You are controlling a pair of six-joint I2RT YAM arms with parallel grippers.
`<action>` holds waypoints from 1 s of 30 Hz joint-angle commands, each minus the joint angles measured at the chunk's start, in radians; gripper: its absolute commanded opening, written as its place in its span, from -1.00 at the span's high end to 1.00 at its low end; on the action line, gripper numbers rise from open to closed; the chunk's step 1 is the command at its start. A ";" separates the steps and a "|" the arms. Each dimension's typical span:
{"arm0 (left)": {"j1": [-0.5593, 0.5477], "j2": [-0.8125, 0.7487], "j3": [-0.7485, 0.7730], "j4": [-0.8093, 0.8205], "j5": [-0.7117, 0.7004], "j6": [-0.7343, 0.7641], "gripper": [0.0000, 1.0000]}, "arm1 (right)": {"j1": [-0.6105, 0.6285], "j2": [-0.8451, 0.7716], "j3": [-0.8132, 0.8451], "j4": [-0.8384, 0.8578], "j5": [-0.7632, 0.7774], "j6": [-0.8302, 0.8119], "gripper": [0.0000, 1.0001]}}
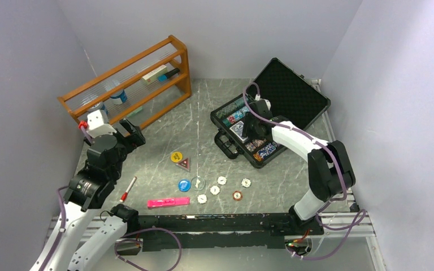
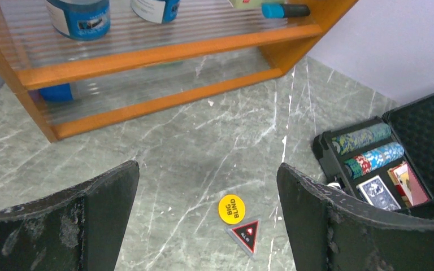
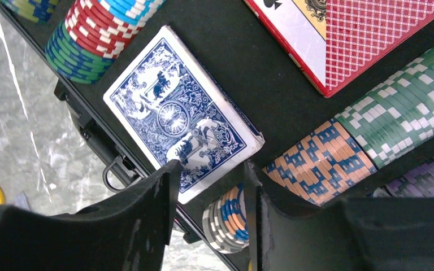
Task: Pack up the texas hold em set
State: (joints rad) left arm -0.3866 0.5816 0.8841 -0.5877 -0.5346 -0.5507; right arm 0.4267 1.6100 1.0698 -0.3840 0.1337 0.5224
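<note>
Right end effector [image 3: 210,169]: fingers stood narrowly apart around a short chip stack [image 3: 226,223] in the case [image 3: 248,73]; hold uncertain. Stack needed seating flush in its row, clear of the blue deck [image 3: 175,113].

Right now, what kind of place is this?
Probably a robot test cell: plain pale walls enclose a grey marble-look tabletop, and the left arm and right arm are bolted to a black metal rail.
</note>
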 commanded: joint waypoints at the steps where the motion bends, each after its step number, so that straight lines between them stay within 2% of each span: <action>1: 0.003 0.028 -0.012 0.046 0.048 -0.041 -0.94 | 0.001 0.033 0.014 0.059 0.040 0.091 0.12; 6: 0.003 0.047 -0.025 0.069 0.056 -0.045 -0.94 | 0.004 0.081 0.017 0.073 0.064 0.109 0.36; 10: 0.002 0.056 -0.047 0.084 0.047 -0.059 -0.94 | 0.010 0.072 -0.024 0.111 0.093 0.108 0.42; 13: 0.003 0.066 -0.081 0.126 0.093 -0.051 -0.94 | 0.022 0.073 0.027 0.042 0.150 0.087 0.40; 15: 0.003 0.071 -0.088 0.125 0.094 -0.060 -0.94 | 0.036 0.041 0.019 0.057 0.206 0.070 0.33; 17: 0.002 0.077 -0.083 0.100 0.076 -0.091 -0.94 | 0.048 0.018 0.026 0.066 0.211 0.053 0.16; 20: 0.003 0.080 -0.112 0.140 0.125 -0.072 -0.94 | 0.105 0.028 0.090 0.002 0.314 0.027 -0.02; 23: 0.002 0.080 -0.104 0.110 0.104 -0.086 -0.88 | 0.150 0.043 0.096 0.020 0.383 -0.012 -0.04; 25: 0.003 0.077 -0.105 0.093 0.080 -0.120 -0.90 | 0.154 0.079 0.108 0.039 0.351 -0.029 0.01; 28: 0.003 0.072 -0.143 0.154 0.135 -0.088 -0.85 | 0.155 0.141 0.172 0.000 0.341 -0.037 0.10; 30: 0.002 0.076 -0.126 0.128 0.133 -0.100 -0.85 | 0.140 0.149 0.159 0.036 0.319 -0.052 0.11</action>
State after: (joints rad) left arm -0.3866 0.6613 0.7574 -0.4808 -0.4305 -0.6331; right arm 0.5907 1.7237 1.1954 -0.3756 0.4374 0.5125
